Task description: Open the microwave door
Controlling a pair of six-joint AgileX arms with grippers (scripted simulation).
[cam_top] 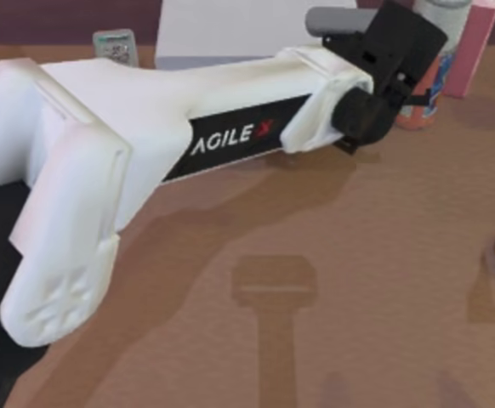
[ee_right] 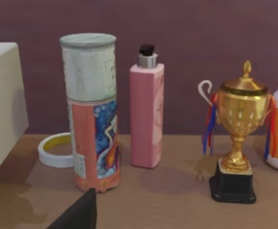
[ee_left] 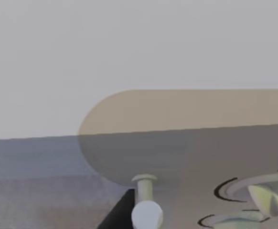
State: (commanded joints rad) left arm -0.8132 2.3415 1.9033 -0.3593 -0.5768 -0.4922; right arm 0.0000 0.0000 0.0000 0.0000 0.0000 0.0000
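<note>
white left arm point(cam_top: 145, 144) reads "agile x", reaching the microwave point(cam_top: 230, 30); hand state cannot tell.

The microwave point(cam_top: 230, 30) stands at the table's point(cam_top: 384, 280) far edge, left of the can point(cam_top: 430, 76), with the bottle point(cam_top: 477, 42) just right of the can. The left arm point(cam_top: 145, 161) reaches from the near left across to the microwave's right side. A trophy point(ee_right: 239, 138) stands right of the bottle, and a tape roll point(ee_right: 58, 150) lies between microwave and can.
</note>
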